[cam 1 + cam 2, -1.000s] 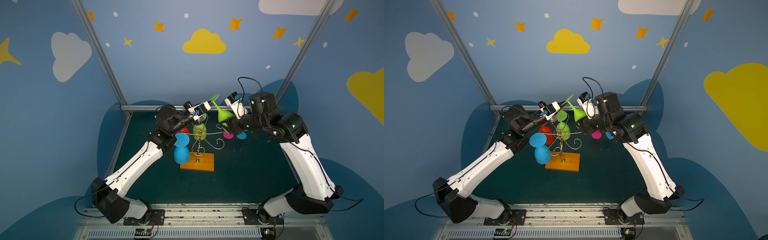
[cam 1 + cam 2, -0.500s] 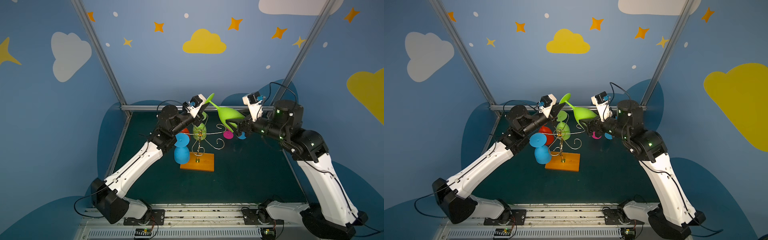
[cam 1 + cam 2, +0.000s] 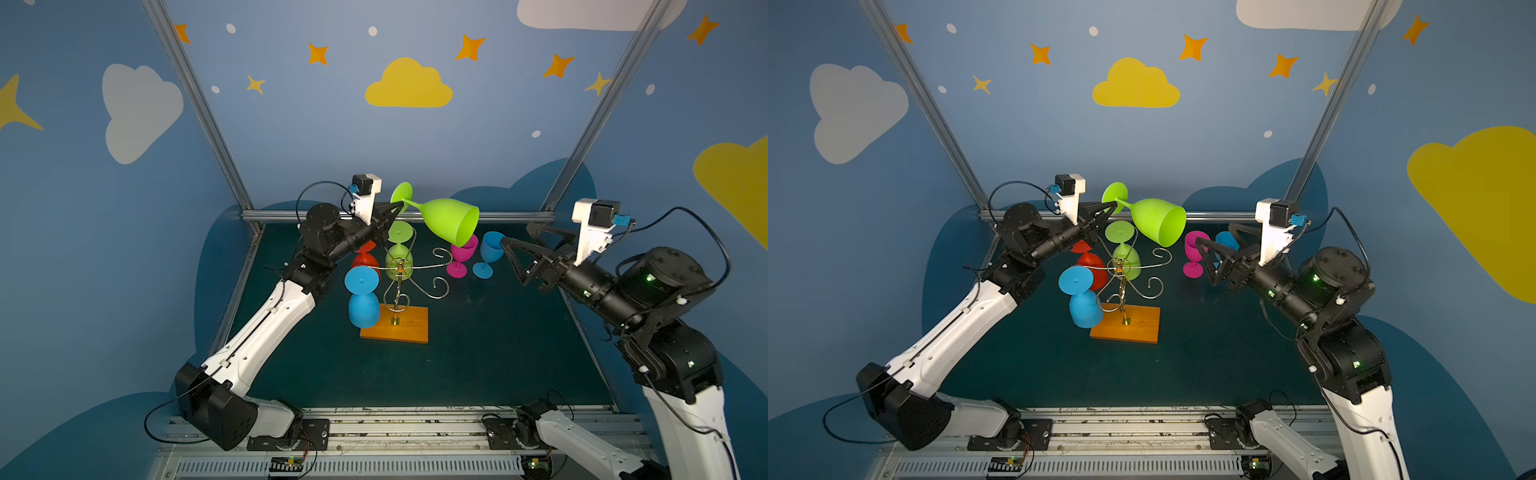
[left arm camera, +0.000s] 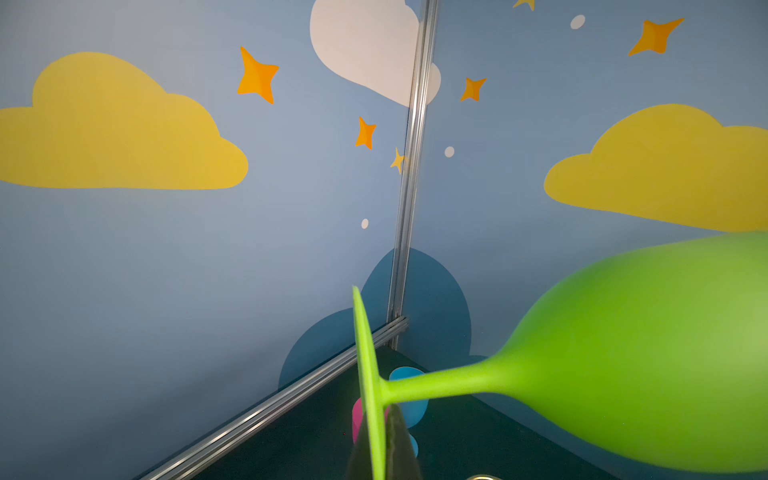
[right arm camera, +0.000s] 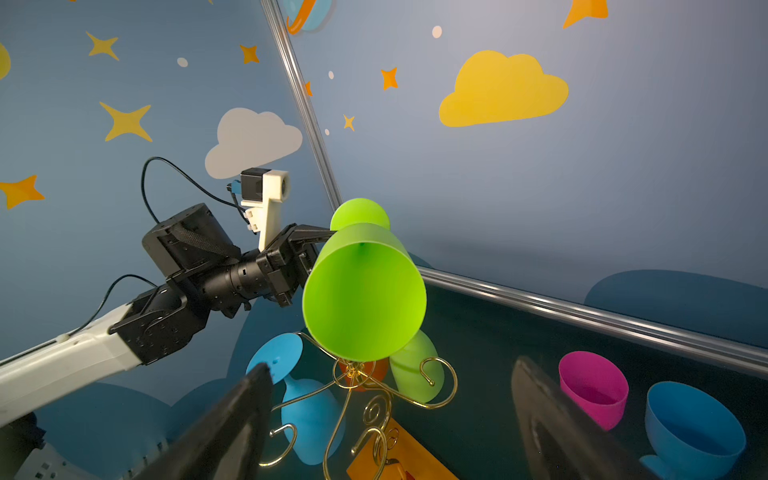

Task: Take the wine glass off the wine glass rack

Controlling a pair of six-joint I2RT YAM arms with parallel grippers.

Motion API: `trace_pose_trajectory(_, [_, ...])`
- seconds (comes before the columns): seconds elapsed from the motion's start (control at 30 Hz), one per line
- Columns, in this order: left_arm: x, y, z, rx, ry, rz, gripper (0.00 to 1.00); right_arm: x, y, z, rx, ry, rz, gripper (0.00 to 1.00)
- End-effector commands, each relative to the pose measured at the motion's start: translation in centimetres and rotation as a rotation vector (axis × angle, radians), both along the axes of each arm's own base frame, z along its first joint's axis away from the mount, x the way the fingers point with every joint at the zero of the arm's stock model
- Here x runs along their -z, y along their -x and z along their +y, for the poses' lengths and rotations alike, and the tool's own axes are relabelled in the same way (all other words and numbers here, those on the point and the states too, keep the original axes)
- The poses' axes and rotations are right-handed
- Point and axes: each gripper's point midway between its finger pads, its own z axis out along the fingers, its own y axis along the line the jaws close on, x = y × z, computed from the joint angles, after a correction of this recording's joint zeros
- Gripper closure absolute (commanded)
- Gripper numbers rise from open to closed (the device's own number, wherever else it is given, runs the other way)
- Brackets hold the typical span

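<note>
A lime-green wine glass [image 3: 451, 219] [image 3: 1158, 224] hangs in the air above and behind the wine glass rack [image 3: 411, 328] [image 3: 1136, 328], lying almost sideways with its mouth toward the right. My left gripper [image 3: 397, 205] [image 4: 378, 440] is shut on the thin edge of its round foot. In the right wrist view the glass [image 5: 363, 291] shows its open mouth. My right gripper [image 3: 516, 233] [image 5: 386, 370] stands wide open to the right of the bowl, apart from it and holding nothing. The gold wire rack [image 5: 357, 374] stands on an orange wooden base.
A blue glass [image 3: 363, 307], a red glass [image 3: 365, 261] and a second green glass [image 3: 399, 257] hang upside down on the rack. A pink glass [image 3: 461, 257] and a blue glass [image 3: 490, 251] stand upright on the table, just beyond the right gripper. Metal frame bars border the back.
The right gripper opened, let go of the green glass and drew back to the right. The left gripper kept the foot, and the glass swung over to lie sideways.
</note>
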Motion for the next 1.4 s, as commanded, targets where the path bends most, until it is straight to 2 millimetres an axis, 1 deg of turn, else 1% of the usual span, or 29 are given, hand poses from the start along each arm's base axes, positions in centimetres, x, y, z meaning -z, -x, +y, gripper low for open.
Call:
trace_pose_trajectory(0.0, [-1.9, 1.6, 0.2, 0.049, 0.046, -0.018, 0.97, 1.4, -1.7, 1.5, -0.047, -0.027, 0.081, 0.11])
trace_pose_trajectory(0.27, [-1.5, 1.7, -0.1, 0.066, 0.053, -0.004, 0.97, 2.2, -4.4, 3.3, -0.090, -0.044, 0.132, 0.11])
trace_pose_trajectory(0.3, [-1.5, 1.7, -0.2, 0.072, 0.054, -0.003, 0.97, 2.2, -4.8, 3.6, -0.094, -0.048, 0.137, 0.27])
trace_pose_trajectory(0.33, [-1.5, 1.7, -0.2, 0.078, 0.054, -0.002, 0.97, 2.3, -5.1, 3.8, -0.099, -0.049, 0.143, 0.45])
trace_pose_trajectory(0.43, [-1.3, 1.8, -0.4, 0.088, 0.052, 0.002, 0.97, 2.3, -5.9, 4.3, -0.111, -0.059, 0.148, 0.45])
trace_pose_trajectory(0.53, [-1.2, 1.7, -0.4, 0.086, 0.045, 0.006, 0.97, 2.1, -6.2, 4.6, -0.123, -0.067, 0.140, 0.45])
trace_pose_trajectory(0.77, [-0.9, 1.2, -0.5, 0.078, 0.041, 0.009, 0.97, 1.4, -6.1, 5.0, -0.155, -0.080, 0.125, 0.45])
trace_pose_trajectory(0.83, [-0.8, 1.1, -0.5, 0.073, 0.036, 0.008, 0.97, 1.3, -6.0, 4.7, -0.142, -0.079, 0.116, 0.45])
trace_pose_trajectory(1.03, [-0.8, 0.8, -0.1, 0.042, 0.034, 0.006, 0.91, 1.4, -5.9, 3.7, -0.097, -0.069, 0.097, 0.45])
trace_pose_trajectory(1.3, [-1.0, 0.7, 0.0, 0.041, 0.049, 0.003, 0.90, 1.4, -5.5, 3.1, -0.088, -0.067, 0.104, 0.45])
trace_pose_trajectory(1.37, [-0.9, 0.7, 0.1, 0.035, 0.052, 0.003, 0.85, 1.4, -5.4, 2.9, -0.078, -0.066, 0.103, 0.45])
